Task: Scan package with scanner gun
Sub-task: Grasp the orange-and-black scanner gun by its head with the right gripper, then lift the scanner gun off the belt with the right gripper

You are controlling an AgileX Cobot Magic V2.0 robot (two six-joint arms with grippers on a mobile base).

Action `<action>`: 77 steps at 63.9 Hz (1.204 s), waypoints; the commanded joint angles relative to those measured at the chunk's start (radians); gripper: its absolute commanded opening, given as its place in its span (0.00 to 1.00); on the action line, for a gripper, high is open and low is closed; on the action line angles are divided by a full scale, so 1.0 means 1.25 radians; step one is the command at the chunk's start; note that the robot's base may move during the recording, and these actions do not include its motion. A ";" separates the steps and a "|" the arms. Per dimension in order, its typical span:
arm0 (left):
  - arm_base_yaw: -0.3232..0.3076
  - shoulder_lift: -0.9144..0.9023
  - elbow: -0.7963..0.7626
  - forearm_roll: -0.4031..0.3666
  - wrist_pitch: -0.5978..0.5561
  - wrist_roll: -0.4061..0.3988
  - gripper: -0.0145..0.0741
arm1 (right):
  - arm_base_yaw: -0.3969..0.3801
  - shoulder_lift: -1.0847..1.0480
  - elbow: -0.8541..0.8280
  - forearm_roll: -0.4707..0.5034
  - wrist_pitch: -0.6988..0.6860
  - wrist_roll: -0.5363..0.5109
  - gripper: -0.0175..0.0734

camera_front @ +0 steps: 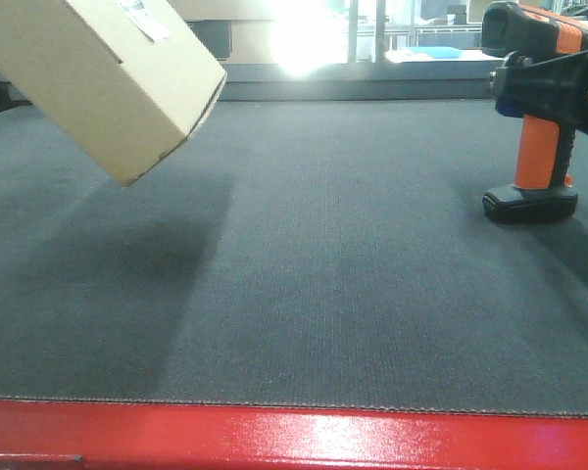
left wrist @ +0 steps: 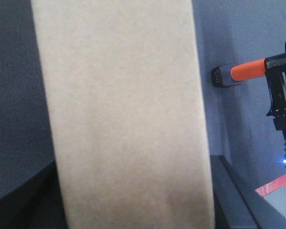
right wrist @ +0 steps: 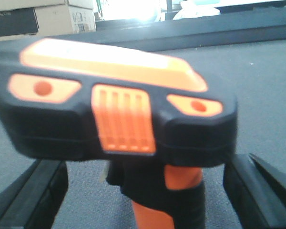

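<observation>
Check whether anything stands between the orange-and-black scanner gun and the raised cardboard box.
Nothing visible does. Only bare dark grey mat lies between the pistol-shaped orange-and-black scanner gun and the tilted tan cardboard box.

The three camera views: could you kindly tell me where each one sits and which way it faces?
Exterior front-facing: low at the red table edge, looking across the mat at the lifted package and scanner gun; the right gripper shows.
Left wrist-mounted: on the left arm, facing the package's broad side; left gripper fingers frame it.
Right wrist-mounted: behind the scanner gun's head; right gripper fingers flank it.
Shared: the scanner gun appears in all three.
</observation>
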 commanded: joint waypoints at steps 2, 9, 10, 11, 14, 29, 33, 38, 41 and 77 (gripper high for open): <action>-0.002 -0.014 0.001 -0.022 -0.009 0.003 0.04 | 0.002 0.014 -0.018 0.009 -0.019 0.002 0.82; -0.002 -0.014 0.001 -0.022 -0.009 0.003 0.04 | 0.002 0.017 -0.032 0.021 -0.019 0.002 0.82; -0.002 -0.014 0.001 -0.022 -0.009 0.003 0.04 | 0.002 0.017 -0.033 0.023 -0.019 0.002 0.82; -0.002 -0.014 0.001 -0.022 -0.011 0.003 0.04 | 0.002 0.019 -0.037 0.025 -0.019 0.002 0.82; -0.002 -0.014 0.001 -0.022 -0.011 0.003 0.04 | 0.002 0.019 -0.042 0.029 -0.017 0.002 0.82; -0.002 -0.014 0.001 -0.022 -0.013 0.003 0.04 | 0.002 0.019 -0.056 0.034 -0.010 0.002 0.82; -0.002 -0.014 0.001 -0.022 -0.015 0.003 0.04 | 0.002 0.019 -0.056 0.038 -0.004 0.002 0.82; -0.002 -0.014 0.001 -0.022 -0.015 0.003 0.04 | 0.002 0.019 -0.056 0.044 0.001 0.002 0.82; -0.002 -0.014 0.001 -0.022 -0.015 0.003 0.04 | 0.002 0.019 -0.056 0.043 0.003 0.002 0.82; -0.002 -0.014 0.001 -0.022 -0.015 0.003 0.04 | 0.002 0.033 -0.056 0.065 0.008 0.002 0.02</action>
